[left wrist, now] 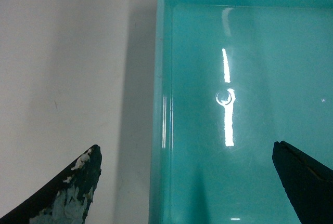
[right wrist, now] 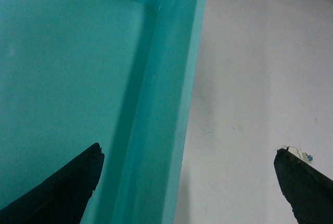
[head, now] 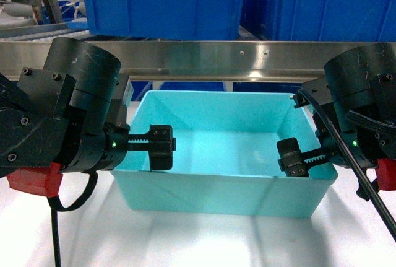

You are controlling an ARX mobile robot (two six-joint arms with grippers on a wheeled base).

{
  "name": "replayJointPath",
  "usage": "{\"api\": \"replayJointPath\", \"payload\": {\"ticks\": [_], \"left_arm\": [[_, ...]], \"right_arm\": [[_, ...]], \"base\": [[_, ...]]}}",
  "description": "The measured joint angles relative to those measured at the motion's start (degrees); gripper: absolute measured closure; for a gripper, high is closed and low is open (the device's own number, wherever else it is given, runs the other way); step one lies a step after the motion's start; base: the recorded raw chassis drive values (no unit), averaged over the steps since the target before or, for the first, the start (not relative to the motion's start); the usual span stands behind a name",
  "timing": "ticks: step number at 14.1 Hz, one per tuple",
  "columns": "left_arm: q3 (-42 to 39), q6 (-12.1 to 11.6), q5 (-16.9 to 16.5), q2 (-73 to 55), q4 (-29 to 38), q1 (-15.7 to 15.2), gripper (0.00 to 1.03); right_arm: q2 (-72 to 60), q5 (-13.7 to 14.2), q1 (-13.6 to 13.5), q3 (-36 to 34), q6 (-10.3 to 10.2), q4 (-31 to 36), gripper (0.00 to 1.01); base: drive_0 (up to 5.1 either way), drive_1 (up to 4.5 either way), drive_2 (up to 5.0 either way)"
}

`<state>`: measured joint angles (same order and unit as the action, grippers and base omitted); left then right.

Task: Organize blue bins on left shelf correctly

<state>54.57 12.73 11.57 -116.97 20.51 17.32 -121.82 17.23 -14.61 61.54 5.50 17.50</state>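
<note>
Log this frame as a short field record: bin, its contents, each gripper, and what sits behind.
bin: turquoise tub, upright on the white tabletop
contents: nothing visible inside
left gripper: open, straddling the tub's left wall, one finger outside, one inside
right gripper: open, straddling the tub's right wall in the same way
contact: cannot tell whether the fingers touch the walls
behind: steel shelf rail, dark blue bins above it

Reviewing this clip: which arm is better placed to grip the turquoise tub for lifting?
Neither clearly. The left claw straddles the left wall of the turquoise tub, open, one finger inside, one outside. The right claw does the same on the right wall. It looks like a two-arm lift.
</note>
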Motion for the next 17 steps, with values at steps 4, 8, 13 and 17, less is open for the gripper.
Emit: {"api": "replayJointPath", "payload": {"ticks": [4, 8, 13, 17], "left_arm": [[0.0, -0.1, 0.0, 0.0, 0.0, 0.0, 0.26], [0.0, -0.1, 0.0, 0.0, 0.0, 0.0, 0.8], [0.1, 0.7, -1.1, 0.1, 0.2, -0.3, 1.01], [0.1, 0.3, -2.2, 6.0, -1.4, -0.4, 1.01]], "right_arm": [[0.0, 0.2, 0.0, 0.0, 0.1, 0.1, 0.25], [0.0, -0.1, 0.0, 0.0, 0.1, 0.1, 0.77], [0.5, -2.5, 0.0, 0.1, -4.7, 0.1, 0.98], [7.5, -3.6, -0.4, -1.5, -4.5, -0.8, 0.98]], "base": [[0.0, 0.0, 0.0], [0.0, 0.0, 0.0], [0.0, 0.0, 0.0], [0.0, 0.0, 0.0]]}}
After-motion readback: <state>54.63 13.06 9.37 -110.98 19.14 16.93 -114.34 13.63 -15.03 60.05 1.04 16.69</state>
